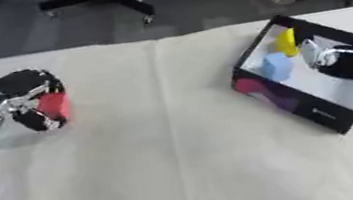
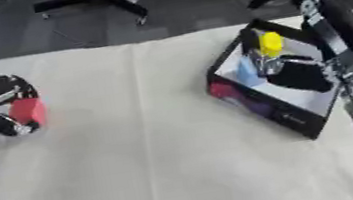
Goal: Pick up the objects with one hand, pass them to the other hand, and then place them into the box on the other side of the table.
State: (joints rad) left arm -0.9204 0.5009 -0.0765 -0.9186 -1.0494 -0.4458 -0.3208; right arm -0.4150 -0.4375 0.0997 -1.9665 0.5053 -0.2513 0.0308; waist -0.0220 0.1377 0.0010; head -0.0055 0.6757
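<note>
So, L hand (image 1: pixel 25 98) had its fingers curled round a red block (image 1: pixel 54 105) just above the table (image 1: pixel 170 148). R hand (image 1: pixel 347 62) (finger state unclear) was held well above the black box (image 1: pixel 301 105) w/ blue block (image 1: pixel 277 66) and yellow block (image 1: pixel 286 42).

My robot's left hand (image 1: pixel 25 98) has glossy black fingers on a silver metal wrist. Its right hand (image 2: pixel 300 75) is black with silver joints, on a black forearm bearing white markings and small green lights.
</note>
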